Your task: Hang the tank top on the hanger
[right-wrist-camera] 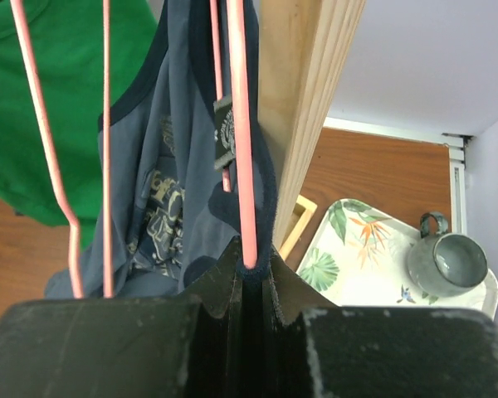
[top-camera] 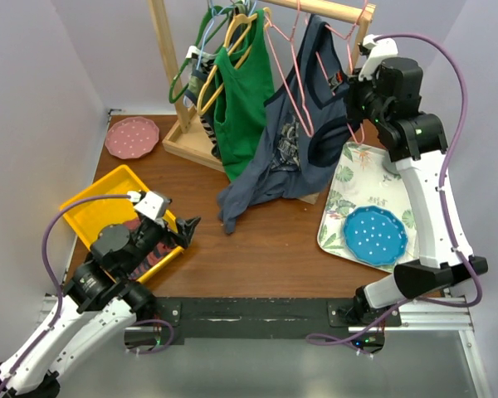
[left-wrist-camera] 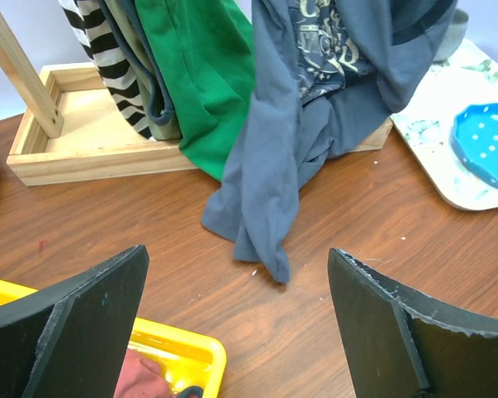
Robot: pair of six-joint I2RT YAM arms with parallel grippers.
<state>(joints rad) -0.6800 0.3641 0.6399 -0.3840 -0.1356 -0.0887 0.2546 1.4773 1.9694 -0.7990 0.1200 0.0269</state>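
Hands, two: right hand [right-wrist-camera: 247,269] pinches hanger [right-wrist-camera: 241,124], tank top [right-wrist-camera: 162,191] (left hand [left-wrist-camera: 236,253] spread).

Robotics lab cell, pale enclosure walls [top-camera: 33,83], black mounting rail [top-camera: 257,317], wooden clothes rack [top-camera: 195,143] on brown table [top-camera: 266,249].

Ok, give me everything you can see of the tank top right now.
The tank top is soft slate-blue fabric with darker navy trim and a pale grey print. It hangs bunched and twisted on the pink wire hanger at the wooden rack, right beside the green top. Its lower end drapes past the rack's base and trails onto the table. The right gripper is shut on the hanger wire, with the navy trim pinched alongside.
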